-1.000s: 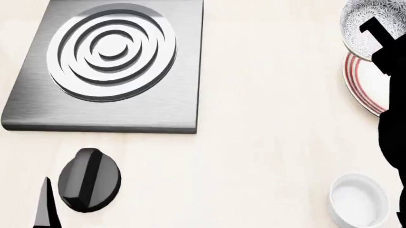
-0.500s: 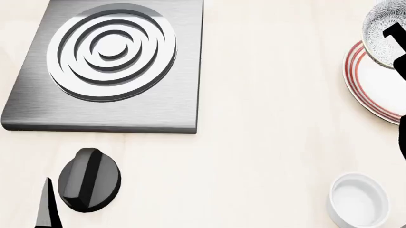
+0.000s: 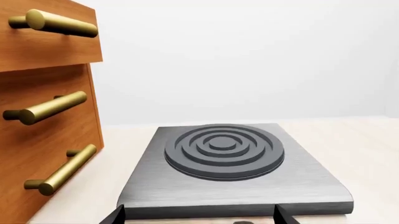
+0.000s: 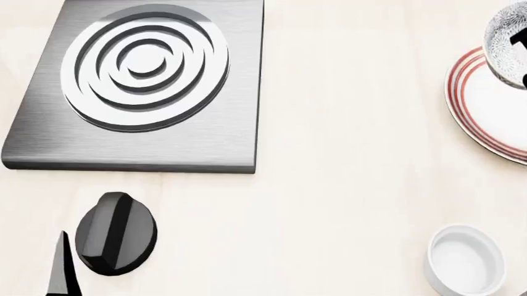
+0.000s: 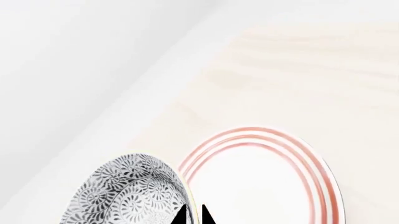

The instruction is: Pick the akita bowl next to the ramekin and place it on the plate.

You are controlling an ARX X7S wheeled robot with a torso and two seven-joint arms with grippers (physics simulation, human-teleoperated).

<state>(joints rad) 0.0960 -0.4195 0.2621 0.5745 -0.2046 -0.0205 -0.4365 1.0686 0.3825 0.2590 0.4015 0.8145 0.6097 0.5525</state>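
The akita bowl (image 4: 504, 41), white with a dense grey floral pattern, hangs at the right edge of the head view over the far part of the red-ringed plate (image 4: 485, 108). My right gripper (image 5: 194, 217) is shut on the bowl's rim, one finger inside the bowl (image 5: 131, 193) and one outside, with the plate (image 5: 262, 182) below it. In the head view only a black sliver of the right gripper (image 4: 520, 42) shows. The plain white ramekin (image 4: 465, 259) stands near the front right. My left gripper (image 3: 198, 220) is open and holds nothing.
A grey hob slab with raised concentric rings (image 4: 144, 80) lies at the back left, and a black knob (image 4: 115, 233) sits in front of it beside my left finger (image 4: 62, 268). Wooden drawers with brass handles (image 3: 44, 116) stand beside the hob (image 3: 231, 158).
My right gripper has carried the bowl to the right, further over the plate, and the arm has slid almost out of the head view. The left arm has not moved.
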